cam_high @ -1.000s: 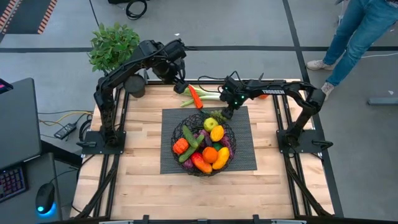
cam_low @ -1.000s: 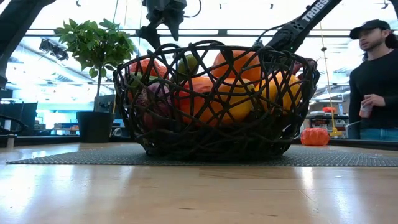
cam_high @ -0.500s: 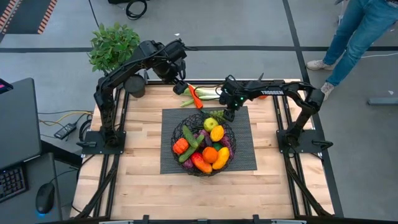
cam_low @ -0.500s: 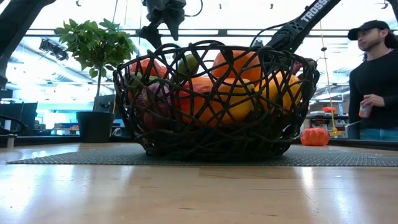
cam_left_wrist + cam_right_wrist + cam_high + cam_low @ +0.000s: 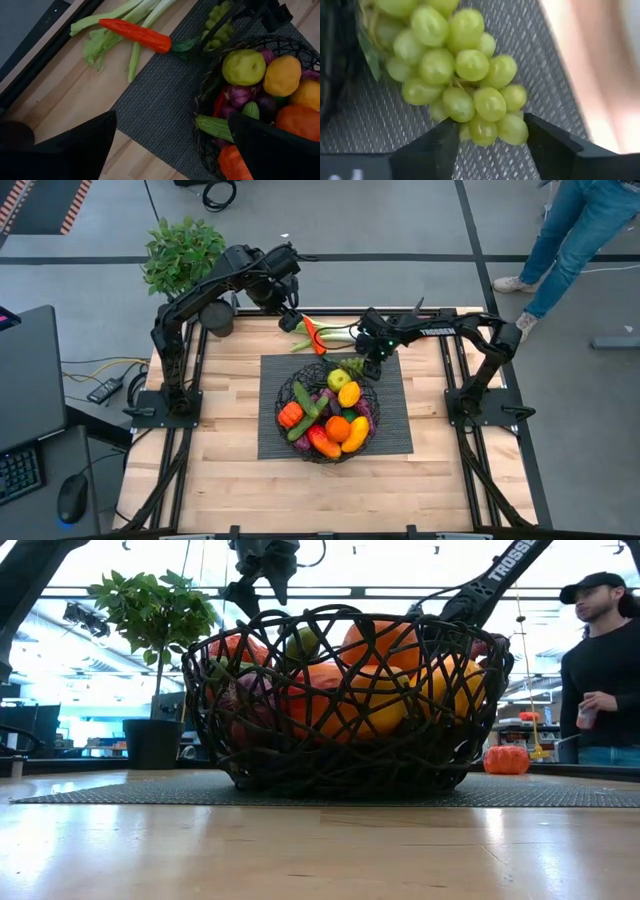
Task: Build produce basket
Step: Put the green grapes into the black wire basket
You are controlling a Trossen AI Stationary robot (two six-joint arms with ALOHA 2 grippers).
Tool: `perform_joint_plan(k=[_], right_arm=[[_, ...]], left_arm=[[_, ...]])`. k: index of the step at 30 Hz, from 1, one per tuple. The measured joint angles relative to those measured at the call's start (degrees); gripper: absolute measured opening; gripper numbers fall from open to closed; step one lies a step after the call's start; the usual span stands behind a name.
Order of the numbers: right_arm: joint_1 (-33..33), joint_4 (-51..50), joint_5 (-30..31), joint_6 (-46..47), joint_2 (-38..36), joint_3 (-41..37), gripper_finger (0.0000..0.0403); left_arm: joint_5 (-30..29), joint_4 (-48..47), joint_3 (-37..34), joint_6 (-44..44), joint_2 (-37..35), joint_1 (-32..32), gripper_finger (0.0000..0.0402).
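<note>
Right wrist view shows the grapes (image 5: 461, 75) lying on the grey mat (image 5: 520, 45), the near end of the bunch sitting between the right tool's (image 5: 487, 137) two dark fingers (image 5: 432, 147). The fingers flank that end on both sides and look to be just at its lowest grapes, but the bunch rests on the mat and I cannot tell whether it is gripped yet, so the tool reads as parted around it, not clenched. The bunch runs straight out ahead of the tool, so the grip would take it by its tip.

Seen from above, the grapes (image 5: 351, 364) lie at about 12 o'clock of the basket (image 5: 365, 427), just outside its far rim, and the right tool (image 5: 370, 356) sits just beside them toward 2 o'clock. So the basket is at 6 o'clock from the bunch, very near; my guess is that a short lift over the wire rim is all that is needed.

Farther out, the left tool (image 5: 291, 318) hangs wide open at about 11 o'clock of the basket, near the carrot (image 5: 313, 334) and leek (image 5: 335, 332) on the counter (image 5: 220, 470). The right arm is plainly the nearer one to the grapes.
</note>
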Motion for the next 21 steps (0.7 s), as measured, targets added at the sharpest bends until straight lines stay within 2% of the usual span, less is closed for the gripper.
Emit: perform_joint_plan(k=[5, 10, 15, 21], right_arm=[[0.00, 0.21, 0.45, 1.31, -0.13, -0.81, 0.0155], [-0.23, -0.68, 2.07, 2.95, 0.03, 1.60, 0.0106], [-1.29, -4.80, 5.59, 3.10, 0.04, 6.72, 0.0071], [-2.67, -13.81, 5.95, 3.27, 0.04, 16.26, 0.0041]], left_arm=[[0.01, 0.01, 0.00, 0.00, 0.00, -0.02, 0.0389], [0.02, 0.00, 0.01, 0.05, 0.00, -0.02, 0.0389], [0.00, 0.00, 0.01, 0.50, 0.00, 0.00, 0.0389], [-0.04, 0.00, 0.00, 1.97, 0.00, 0.06, 0.0389]])
